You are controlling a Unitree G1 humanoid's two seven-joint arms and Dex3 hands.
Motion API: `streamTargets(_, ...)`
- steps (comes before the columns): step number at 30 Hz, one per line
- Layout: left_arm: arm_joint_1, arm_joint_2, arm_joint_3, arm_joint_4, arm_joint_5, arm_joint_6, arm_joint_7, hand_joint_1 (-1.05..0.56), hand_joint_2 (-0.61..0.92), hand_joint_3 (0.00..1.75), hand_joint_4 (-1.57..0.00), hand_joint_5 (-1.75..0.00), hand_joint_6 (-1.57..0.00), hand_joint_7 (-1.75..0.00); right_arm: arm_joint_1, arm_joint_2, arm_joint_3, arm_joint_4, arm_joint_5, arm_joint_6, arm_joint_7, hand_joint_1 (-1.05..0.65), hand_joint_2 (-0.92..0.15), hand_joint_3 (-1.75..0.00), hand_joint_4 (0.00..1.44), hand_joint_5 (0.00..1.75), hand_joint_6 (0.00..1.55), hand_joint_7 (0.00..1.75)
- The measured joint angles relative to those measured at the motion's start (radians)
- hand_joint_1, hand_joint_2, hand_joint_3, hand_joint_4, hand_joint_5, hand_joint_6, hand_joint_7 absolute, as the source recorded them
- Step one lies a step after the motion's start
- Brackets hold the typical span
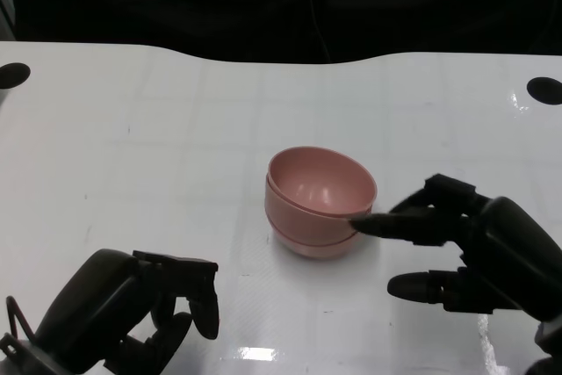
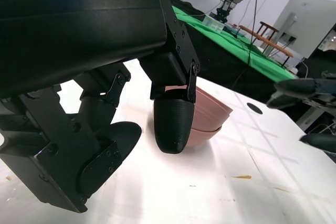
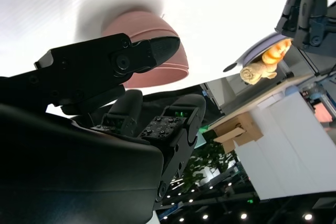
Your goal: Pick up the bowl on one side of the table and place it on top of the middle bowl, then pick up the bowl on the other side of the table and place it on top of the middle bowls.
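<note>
From the head view, the stack of glossy pink plastic bowls (image 1: pixel 321 202) sits nested in the middle of the white tabletop (image 1: pixel 158 138), and the black right hand (image 1: pixel 457 248) is just beside it on its right, one fingertip reaching to the upper rim and seemingly touching it, the lower finger spread well apart and nothing gripped; the risk here, as I read it, is that finger catching the lip as it moves and tipping or dragging the top bowl out of its nest; the black left hand (image 1: pixel 145 305) rests low at the near left, fingers curled inward around nothing, well apart from the stack; two dark round holes (image 1: pixel 13 75) mark the table's far corners, and nothing lies between either hand and the bowls; over to the left wrist view, the curled fingers (image 2: pixel 173 121) hang above bare table, the pink stack (image 2: pixel 207 121) showing behind them, a green-covered bench (image 2: pixel 226 38) beyond; the right wrist view, turned over, shows one finger (image 3: pixel 157 51) lying across the bowls (image 3: pixel 157 64), though whether it presses the rim I cannot tell.
</note>
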Motion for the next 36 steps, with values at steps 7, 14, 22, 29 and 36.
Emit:
streamTargets(7, -0.005, -0.002, 0.0, 0.017, 0.0, -0.001, 0.0, 0.0, 0.2, 1.54, -0.89, -1.63, -0.87, -1.36, 0.066, 0.013, -0.035, -0.023, 0.066, -0.045, -0.003, -0.03, -0.88, -0.03, 0.68, 1.18, 0.99, 0.33)
streamTargets(14, -0.008, -0.007, 0.0, 0.02, 0.01, -0.004, 0.001, 0.0, 0.21, 1.53, -0.89, -1.62, -0.87, -1.36, 0.099, 0.046, -0.056, 0.015, 0.077, -0.127, -0.032, 0.23, -0.14, -1.4, 1.05, 1.24, 1.14, 0.73)
streamTargets(22, -0.028, -0.006, 0.0, 0.043, 0.01, -0.01, 0.001, 0.01, 0.21, 1.51, -0.91, -1.57, -0.88, -1.33, 0.052, 0.067, -0.069, 0.155, 0.035, -0.22, -0.078, 0.28, -0.02, -1.74, 1.08, 1.61, 1.07, 1.24)
streamTargets(29, -0.047, -0.005, -0.001, 0.083, 0.01, -0.029, 0.001, 0.01, 0.21, 1.51, -0.9, -1.58, -0.87, -1.34, 0.017, 0.072, -0.073, 0.244, -0.022, -0.269, -0.133, 0.21, -0.02, -1.75, 1.08, 1.64, 1.03, 1.31)
streamTargets(36, -0.057, -0.005, -0.002, 0.107, 0.011, -0.041, 0.001, 0.01, 0.2, 1.51, -0.91, -1.58, -0.88, -1.33, 0.005, 0.073, -0.073, 0.266, -0.038, -0.276, -0.146, 0.18, -0.02, -1.75, 1.07, 1.63, 1.0, 1.32)
